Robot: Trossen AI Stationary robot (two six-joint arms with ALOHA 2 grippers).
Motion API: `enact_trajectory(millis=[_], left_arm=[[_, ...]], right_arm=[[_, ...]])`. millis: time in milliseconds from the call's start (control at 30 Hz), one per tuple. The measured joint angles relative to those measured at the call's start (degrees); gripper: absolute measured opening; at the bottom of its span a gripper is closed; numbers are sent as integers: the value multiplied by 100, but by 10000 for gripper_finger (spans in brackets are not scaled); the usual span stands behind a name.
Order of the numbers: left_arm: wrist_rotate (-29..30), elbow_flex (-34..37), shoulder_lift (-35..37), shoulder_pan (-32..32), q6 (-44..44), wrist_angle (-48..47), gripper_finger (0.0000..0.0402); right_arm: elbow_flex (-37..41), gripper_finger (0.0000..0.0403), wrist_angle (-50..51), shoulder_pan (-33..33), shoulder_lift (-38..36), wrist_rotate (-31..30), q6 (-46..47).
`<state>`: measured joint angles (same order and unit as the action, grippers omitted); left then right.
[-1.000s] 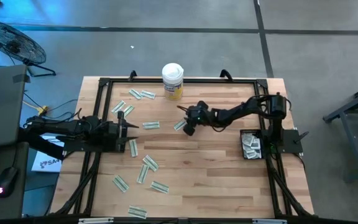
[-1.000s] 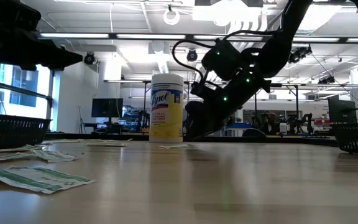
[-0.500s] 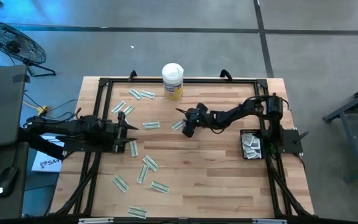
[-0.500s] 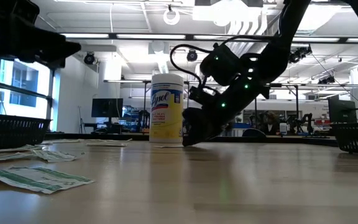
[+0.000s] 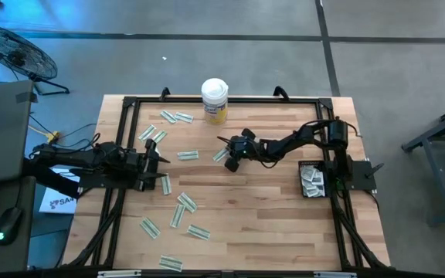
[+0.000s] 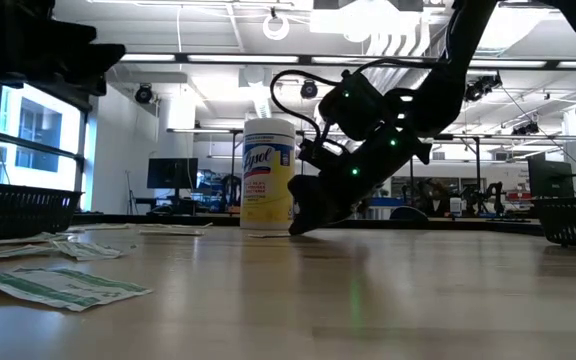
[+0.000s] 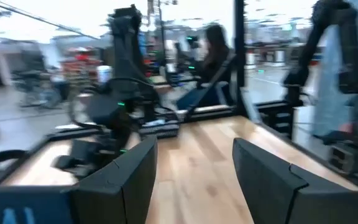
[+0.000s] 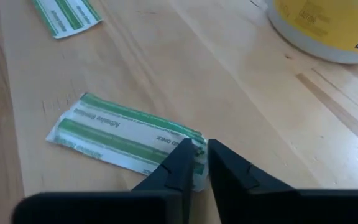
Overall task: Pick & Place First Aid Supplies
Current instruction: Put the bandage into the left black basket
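Where the right claw (image 8: pixel 201 163) pinches it, packet (image 8: pixel 126 138) — green-striped; crumpled.

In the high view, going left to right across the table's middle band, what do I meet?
left gripper → green-white packet → right gripper, closed on a packet's end → black bin holding packets.
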<state>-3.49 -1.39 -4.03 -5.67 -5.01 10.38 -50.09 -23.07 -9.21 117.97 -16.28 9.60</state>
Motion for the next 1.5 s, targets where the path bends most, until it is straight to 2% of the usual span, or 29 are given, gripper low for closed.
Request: enact_trajectory(millis=[133,367,667,867,1033,1300,1500], left_arm=[[426,43,-183,2,-8,12,206],[280,52,-932,2,302,481,206],[500,61,-2110,2,591,1320,206],[768,41,-3235,2,871,2327,215],[1131,-298,-4264,2,1164,2449,238],[1266,-955,-6075,2,1341,3251,257],[1600,-1598,-7386,2,1492,3367,257]], right_arm=[[2,6,-1,56,1,-34,34],[44,1,-48,458,-101,-969,-547],[56,2,-261,955,-739,-1090,-1901],[49,2,-845,1202,-773,-1315,-3131],[48,1,-1435,1407,-774,-1344,-3890],[42,1,-2084,1746,-785,-1294,-4615],[37,1,-2322,1989,-786,-1316,-4821]])
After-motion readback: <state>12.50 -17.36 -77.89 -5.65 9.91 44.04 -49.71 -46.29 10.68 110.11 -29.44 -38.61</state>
